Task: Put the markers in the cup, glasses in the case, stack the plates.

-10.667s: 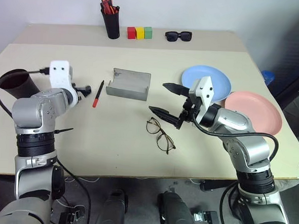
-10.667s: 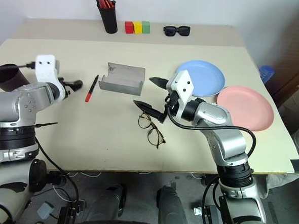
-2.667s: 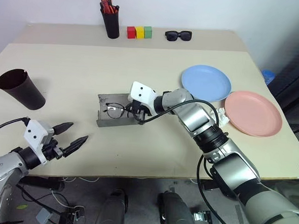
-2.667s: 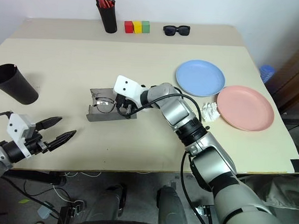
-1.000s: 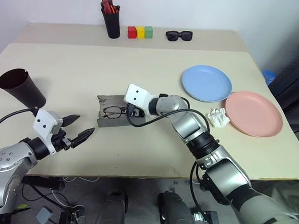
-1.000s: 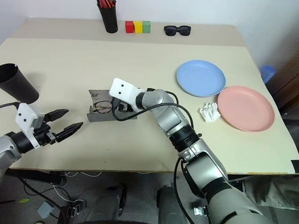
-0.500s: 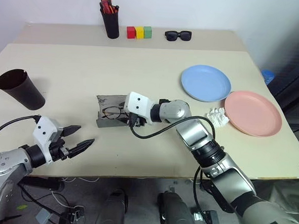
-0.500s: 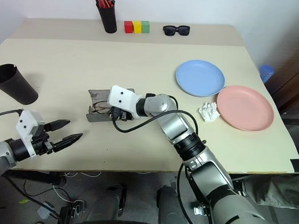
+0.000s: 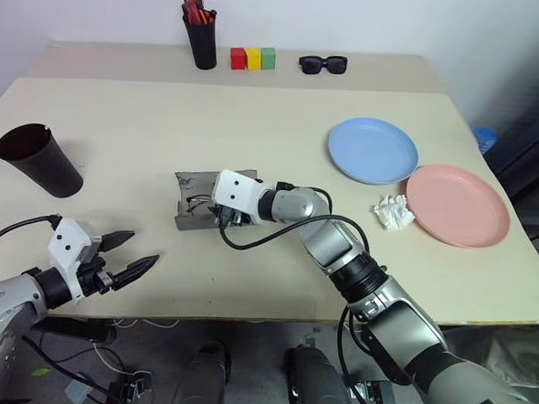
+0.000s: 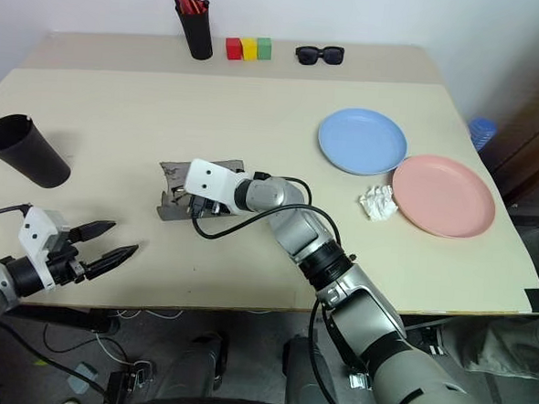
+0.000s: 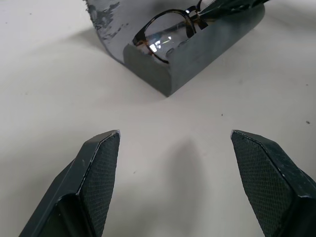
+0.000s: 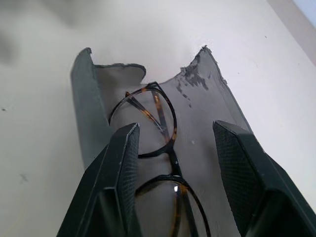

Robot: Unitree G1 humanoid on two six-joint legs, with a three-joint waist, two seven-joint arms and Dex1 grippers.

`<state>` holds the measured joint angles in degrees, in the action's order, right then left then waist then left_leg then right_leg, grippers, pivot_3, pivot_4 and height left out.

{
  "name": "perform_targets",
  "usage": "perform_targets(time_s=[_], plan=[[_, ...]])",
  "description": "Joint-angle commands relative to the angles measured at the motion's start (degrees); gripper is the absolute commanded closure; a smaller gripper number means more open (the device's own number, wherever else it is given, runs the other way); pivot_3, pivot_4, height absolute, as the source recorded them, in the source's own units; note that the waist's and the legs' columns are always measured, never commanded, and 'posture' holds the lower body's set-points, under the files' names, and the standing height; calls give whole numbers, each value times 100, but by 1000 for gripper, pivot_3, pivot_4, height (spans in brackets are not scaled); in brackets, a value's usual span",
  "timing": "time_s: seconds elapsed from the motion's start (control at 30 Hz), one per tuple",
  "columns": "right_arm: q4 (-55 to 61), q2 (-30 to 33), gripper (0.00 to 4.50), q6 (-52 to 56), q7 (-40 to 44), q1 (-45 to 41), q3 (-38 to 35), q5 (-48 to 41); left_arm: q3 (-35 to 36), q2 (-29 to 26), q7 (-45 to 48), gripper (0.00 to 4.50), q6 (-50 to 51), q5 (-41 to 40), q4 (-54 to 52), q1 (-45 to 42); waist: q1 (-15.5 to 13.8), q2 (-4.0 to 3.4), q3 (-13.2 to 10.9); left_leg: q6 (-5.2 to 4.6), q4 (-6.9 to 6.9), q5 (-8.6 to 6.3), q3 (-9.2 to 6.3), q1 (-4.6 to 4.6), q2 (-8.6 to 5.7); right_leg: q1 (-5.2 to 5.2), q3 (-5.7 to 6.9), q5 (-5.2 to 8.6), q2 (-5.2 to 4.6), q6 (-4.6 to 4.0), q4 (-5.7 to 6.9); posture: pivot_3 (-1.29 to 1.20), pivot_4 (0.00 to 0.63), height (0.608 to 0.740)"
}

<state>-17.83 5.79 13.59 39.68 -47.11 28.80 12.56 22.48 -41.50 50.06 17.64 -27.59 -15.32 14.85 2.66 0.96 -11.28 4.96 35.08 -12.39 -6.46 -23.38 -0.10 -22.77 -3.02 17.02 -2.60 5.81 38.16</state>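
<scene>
The wire-framed glasses (image 12: 157,148) lie inside the open grey case (image 9: 196,211) at the table's middle. My right gripper (image 9: 221,217) reaches into the case, open, one finger on each side of the glasses. The left gripper (image 9: 127,256) hovers open near the front edge, left of the case, with nothing between its fingers (image 11: 98,168); the case (image 11: 197,49) lies ahead of it. The dark cup (image 9: 40,159) stands upright at the far left. A light blue plate (image 9: 373,150) and a pink plate (image 9: 459,205) lie side by side at the right. The markers that lay on the table earlier are out of view.
A crumpled white tissue (image 9: 395,212) lies at the pink plate's left rim. Along the back edge stand a black pen holder (image 9: 203,39) with orange-capped markers, three small coloured blocks (image 9: 252,58) and black sunglasses (image 9: 322,64).
My right gripper has slid a little leftward along the case. The left gripper has drawn back toward the front-left edge. The glasses stay in the case.
</scene>
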Motion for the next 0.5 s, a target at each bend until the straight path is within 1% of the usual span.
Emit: perform_targets(time_s=[0.03, 0.13, 0.2, 0.23, 0.3, 0.37, 0.4, 0.47, 0.5], plan=[[399, 27, 2130, -90, 179, -26, -198, -208, 151, 44, -67, 804, -104, -70, -9, -168, -8, 0, 0, 0, 0, 0, 0, 0, 0, 0, 0, 0, 0, 0, 0, 0, 150, 740], [881, 143, 2130, 102, 443, 85, -444, -548, 150, -15, -372, 804, 312, -150, 21, -518, -23, 0, 0, 0, 1, 0, -2, -1, 0, 2, 1, -1, -1, 1, -1, 0, 150, 740], [1275, 308, 2130, 290, 611, 165, -668, -791, -3, -106, -667, 804, 1013, -269, 246, -1120, -26, 1, 0, 0, 2, 0, -5, -1, -1, 5, 2, -1, -1, 2, 0, 0, 150, 740], [1439, 398, 2073, 373, 683, 203, -749, -886, -85, -120, -777, 1062, 1235, -290, 343, -1419, -34, 0, 0, 0, 3, 0, -7, 0, -2, 5, 3, -1, 0, 2, 0, 0, 150, 740], [1756, 607, 2054, 496, 821, 307, -872, -1039, -197, -112, -1023, 1668, 1802, -397, 508, -2027, -22, 3, 1, 0, 6, 0, -12, 0, -3, 8, 6, -1, 2, 3, 2, 0, 150, 740], [2164, 940, 2054, 600, 1038, 488, -1005, -1212, -440, -107, -1113, 2666, 1982, -306, 654, -2717, -34, 5, 3, 0, 7, 0, -13, 1, -5, 13, 7, -1, 1, 4, 1, 0, 150, 740], [2300, 1051, 2054, 644, 1099, 546, -1038, -1274, -519, -105, -1133, 3181, 2019, -261, 707, -2927, -19, 7, 3, 0, 7, 0, -14, 0, -6, 13, 8, -1, 0, 5, -1, 0, 150, 740], [2660, 1381, 2054, 735, 1288, 742, -1181, -1455, -724, -16, -1365, 4195, 2197, -133, 1076, -3658, -19, 5, 1, 0, 5, 0, -12, -1, -7, 11, 7, -1, -2, 6, -2, 0, 150, 740], [2850, 1573, 2054, 789, 1389, 861, -1275, -1559, -854, 58, -1512, 4419, 2315, -49, 1354, -4105, -14, 6, 2, 0, 5, 0, -13, -2, -7, 9, 8, -1, 0, 6, -1, 0, 150, 740]])
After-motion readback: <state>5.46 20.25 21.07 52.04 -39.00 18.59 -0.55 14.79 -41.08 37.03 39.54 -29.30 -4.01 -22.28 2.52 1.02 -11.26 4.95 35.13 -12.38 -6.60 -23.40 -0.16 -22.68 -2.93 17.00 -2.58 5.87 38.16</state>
